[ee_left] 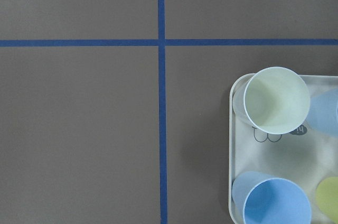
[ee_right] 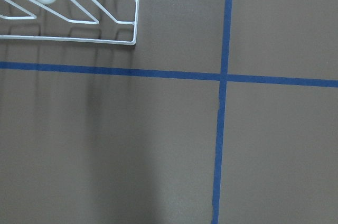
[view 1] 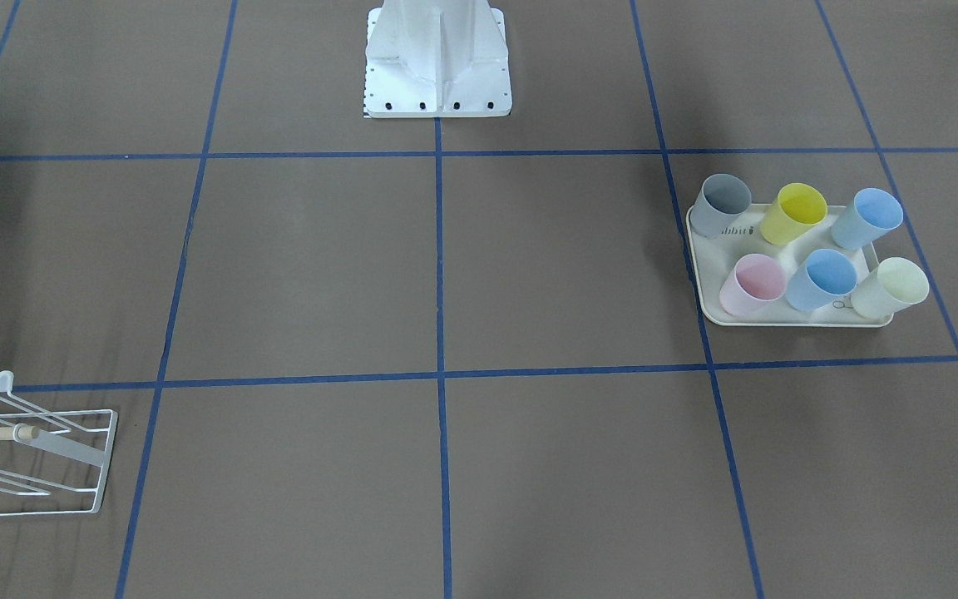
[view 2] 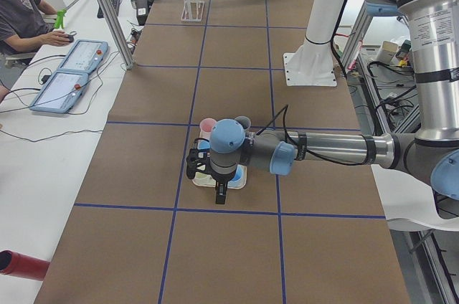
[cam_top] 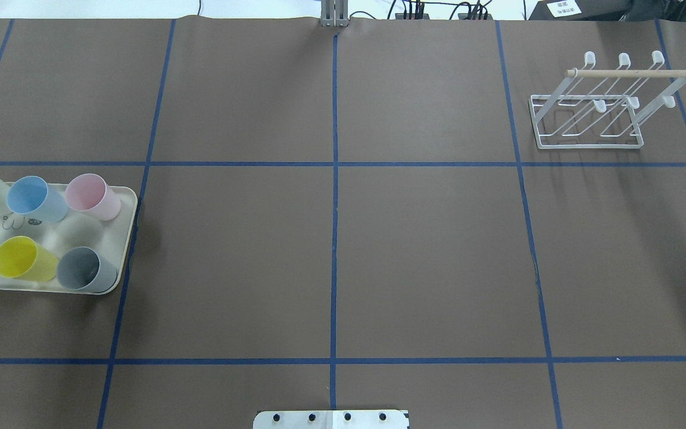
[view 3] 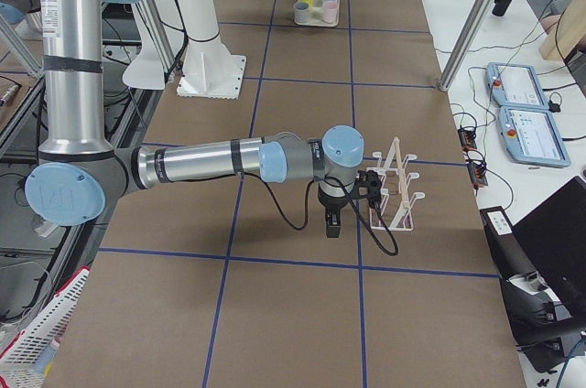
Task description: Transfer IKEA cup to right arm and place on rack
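Several pastel IKEA cups stand upright on a cream tray (cam_top: pixel 39 288): grey (cam_top: pixel 84 269), yellow (cam_top: pixel 21 259), pink (cam_top: pixel 92 195) and blue (cam_top: pixel 34 198) ones among them. The white wire rack (cam_top: pixel 632 72) with its wooden dowel stands bare at the far right. In the exterior left view my left gripper (view 2: pixel 219 195) hangs over the tray's near side; I cannot tell whether it is open or shut. My right gripper (view 3: pixel 331 223) hangs beside the rack (view 3: pixel 396 188), its state also unclear. The left wrist view looks down on a pale green cup (ee_left: pixel 275 100) and a blue cup (ee_left: pixel 274 203).
Blue tape lines split the brown table into squares. The robot's white base (view 1: pixel 437 62) stands at the table's middle edge. A person sits at a side bench (view 2: pixel 21 10) with pendants (view 2: pixel 68 82). The rack's corner (ee_right: pixel 134 23) shows in the right wrist view.
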Available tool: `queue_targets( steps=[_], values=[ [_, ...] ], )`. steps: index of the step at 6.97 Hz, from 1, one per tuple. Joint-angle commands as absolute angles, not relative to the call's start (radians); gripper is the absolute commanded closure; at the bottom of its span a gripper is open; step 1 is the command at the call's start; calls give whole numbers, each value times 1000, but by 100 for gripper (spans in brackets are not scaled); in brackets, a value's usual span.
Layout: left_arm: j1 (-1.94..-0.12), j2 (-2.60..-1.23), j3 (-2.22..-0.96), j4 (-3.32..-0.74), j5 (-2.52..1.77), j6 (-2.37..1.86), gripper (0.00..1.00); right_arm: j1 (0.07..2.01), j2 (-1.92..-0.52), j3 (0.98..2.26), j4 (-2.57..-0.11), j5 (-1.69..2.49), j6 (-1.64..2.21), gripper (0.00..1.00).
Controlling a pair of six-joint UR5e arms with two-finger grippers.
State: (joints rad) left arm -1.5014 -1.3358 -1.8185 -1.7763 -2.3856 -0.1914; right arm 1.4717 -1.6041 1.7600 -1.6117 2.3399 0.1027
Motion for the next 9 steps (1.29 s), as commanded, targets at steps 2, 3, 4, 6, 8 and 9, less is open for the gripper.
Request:
queue_targets(
  steps=[2,3,4,6,8,9],
  values=[
    [-1491,-1331,-1812,-1779,-2390,-236,0,1468,-1603,1766,-1608,2385,120,0],
    [-1441,-1333,-1812,-1793,-2387,-268,0,1467,-1605,1763,-1606,2391,117,0],
    [-1416,-1332,-1809,-1811,-2384,-265,0,1465,-1605,1766,-1603,2391,112,0],
    [-1326,-1345,-1784,-1816,-2382,-267,0,1436,-1629,1752,-1487,2391,118,0],
    [-1264,-1367,-1723,-1854,-2381,-264,0,1408,-1629,1749,-1477,2387,117,0],
    [-1258,-1371,-1662,-1935,-2381,-268,0,1402,-1629,1743,-1477,2385,118,0]
  ],
)
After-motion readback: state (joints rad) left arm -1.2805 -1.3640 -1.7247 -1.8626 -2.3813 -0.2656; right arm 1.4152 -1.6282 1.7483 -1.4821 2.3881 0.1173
